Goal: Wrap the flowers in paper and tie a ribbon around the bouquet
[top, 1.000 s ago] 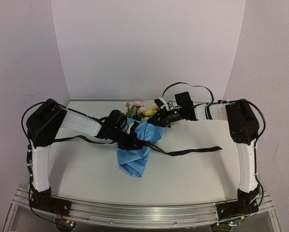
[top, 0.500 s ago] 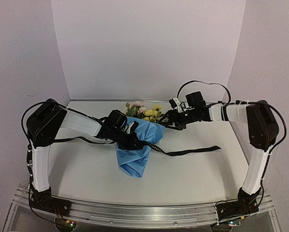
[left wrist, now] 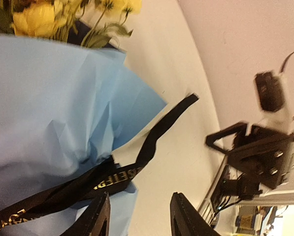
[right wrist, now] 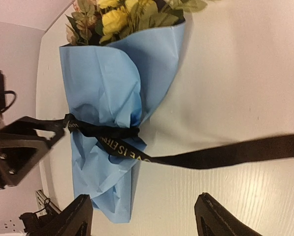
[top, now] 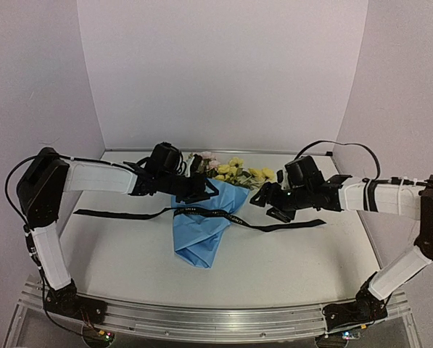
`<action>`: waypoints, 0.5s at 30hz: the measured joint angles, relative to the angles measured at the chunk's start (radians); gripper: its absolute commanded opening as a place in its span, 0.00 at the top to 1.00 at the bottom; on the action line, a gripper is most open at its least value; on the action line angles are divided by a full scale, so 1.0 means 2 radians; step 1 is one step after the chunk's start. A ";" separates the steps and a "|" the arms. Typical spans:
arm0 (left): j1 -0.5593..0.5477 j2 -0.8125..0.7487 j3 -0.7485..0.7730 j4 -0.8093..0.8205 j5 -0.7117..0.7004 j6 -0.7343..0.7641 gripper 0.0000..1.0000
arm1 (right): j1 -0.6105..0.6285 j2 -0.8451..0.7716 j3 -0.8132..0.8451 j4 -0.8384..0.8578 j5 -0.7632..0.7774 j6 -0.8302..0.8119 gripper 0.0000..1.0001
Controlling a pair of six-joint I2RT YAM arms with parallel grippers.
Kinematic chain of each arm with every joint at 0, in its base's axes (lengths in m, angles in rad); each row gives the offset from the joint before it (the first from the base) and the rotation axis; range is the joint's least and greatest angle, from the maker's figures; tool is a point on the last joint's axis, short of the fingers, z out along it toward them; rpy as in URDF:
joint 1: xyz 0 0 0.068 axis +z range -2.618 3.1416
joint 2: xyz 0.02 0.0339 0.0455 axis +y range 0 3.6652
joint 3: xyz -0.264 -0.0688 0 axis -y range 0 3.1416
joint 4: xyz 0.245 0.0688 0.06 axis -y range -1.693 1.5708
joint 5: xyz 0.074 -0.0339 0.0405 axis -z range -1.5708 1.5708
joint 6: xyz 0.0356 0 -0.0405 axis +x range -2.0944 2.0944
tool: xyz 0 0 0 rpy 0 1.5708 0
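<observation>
Bouquet: yellow flowers wrapped in pale blue paper are lying ahead of both fingertips.
Ribbon: narrow, black, lettered, circling the paper, tails trailing across the white table.
Left gripper: fingers standing apart, empty.
Right gripper: fingers standing wider, empty.

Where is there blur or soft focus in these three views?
Top external: sharp, evenly lit. Left wrist: yellow flowers and the right arm smeared, black lettered ribbon legible. Right wrist: light blue paper cone crisp, ribbon softens toward the right edge.
</observation>
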 measured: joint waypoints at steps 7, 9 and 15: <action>0.025 -0.103 -0.077 0.031 -0.048 -0.069 0.55 | 0.052 -0.004 -0.048 0.048 0.068 0.165 0.25; 0.053 -0.138 -0.128 0.036 -0.062 -0.103 0.51 | 0.062 0.005 -0.055 0.080 0.082 0.210 0.25; 0.126 -0.215 -0.252 0.030 -0.105 -0.202 0.43 | 0.070 0.057 -0.064 0.153 0.108 0.311 0.24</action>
